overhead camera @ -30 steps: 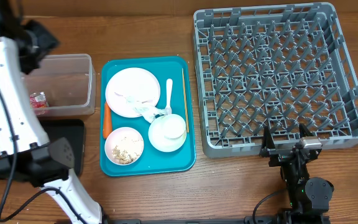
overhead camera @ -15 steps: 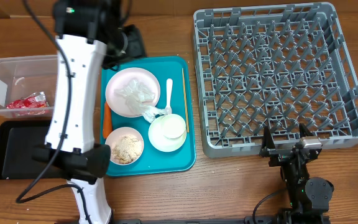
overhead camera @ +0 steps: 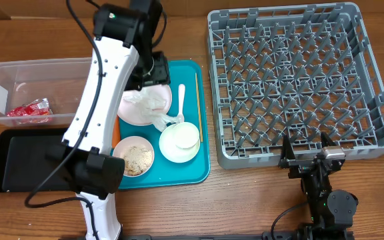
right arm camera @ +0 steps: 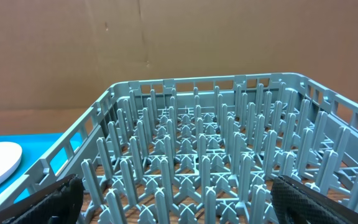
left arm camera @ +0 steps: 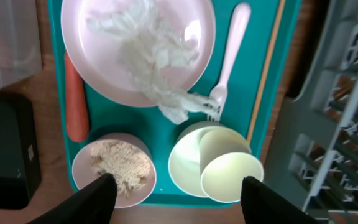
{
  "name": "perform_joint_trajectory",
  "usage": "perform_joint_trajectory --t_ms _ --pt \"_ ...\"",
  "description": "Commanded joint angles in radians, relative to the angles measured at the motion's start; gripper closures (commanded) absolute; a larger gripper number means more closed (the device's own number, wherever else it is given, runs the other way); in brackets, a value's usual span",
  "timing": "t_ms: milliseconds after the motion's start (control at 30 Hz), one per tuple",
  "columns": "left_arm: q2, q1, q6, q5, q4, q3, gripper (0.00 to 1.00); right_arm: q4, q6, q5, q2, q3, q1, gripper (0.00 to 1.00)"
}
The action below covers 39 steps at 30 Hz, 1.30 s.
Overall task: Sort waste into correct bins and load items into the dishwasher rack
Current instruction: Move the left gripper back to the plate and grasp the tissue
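Two empty, wide-spread grippers: left gripper (left arm camera: 178, 182) above the teal tray (left arm camera: 163, 146), right gripper (right arm camera: 176, 183) by the rack (right arm camera: 197, 155).

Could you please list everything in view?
rack: 1, grey, right
teal tray: 1, teal, centre
plate: 1, white, tray's back
tissues: bunch, white, on plate
fork: 1, white, beside plate
chopsticks: unclear, tan, tray's right
carrot: 1, orange, tray's left
pink bowl: 1, pink, tray's front-left
scraps: heap, beige, in pink bowl
white bowl: 1, white, tray's front-right
cup: 1, white, in white bowl
tub: 1, clear, left
wrapper: 1, red, in tub
black tray: 1, black, before tub
left gripper: open, above teal tray
right gripper: open, before rack
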Motion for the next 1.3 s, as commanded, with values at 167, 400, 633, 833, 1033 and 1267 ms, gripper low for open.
perform_joint_trajectory --t_ms 167,400,633,833,1033,1267 --pt "-0.017 -0.001 -0.086 0.033 0.098 -0.247 0.35 0.005 0.004 0.005 -0.012 -0.011 -0.007 0.0" --pt "-0.017 -0.002 -0.282 0.073 0.225 -0.396 0.37 0.005 0.004 0.005 -0.012 -0.011 -0.007 0.0" --pt "-0.017 -0.003 -0.325 0.137 0.391 -0.52 0.36 0.005 0.004 0.005 -0.012 -0.011 -0.007 0.0" --pt "-0.017 -0.003 -0.353 0.137 0.473 -0.614 0.38 0.005 0.004 0.005 -0.012 -0.011 -0.007 0.0" --pt "-0.017 -0.003 -0.358 0.137 0.525 -0.682 0.4 0.005 0.004 0.005 -0.012 -0.011 -0.007 0.0" --pt "-0.017 -0.003 -0.357 0.136 0.552 -0.685 0.54 0.005 0.004 0.005 -0.012 -0.011 -0.007 0.0"
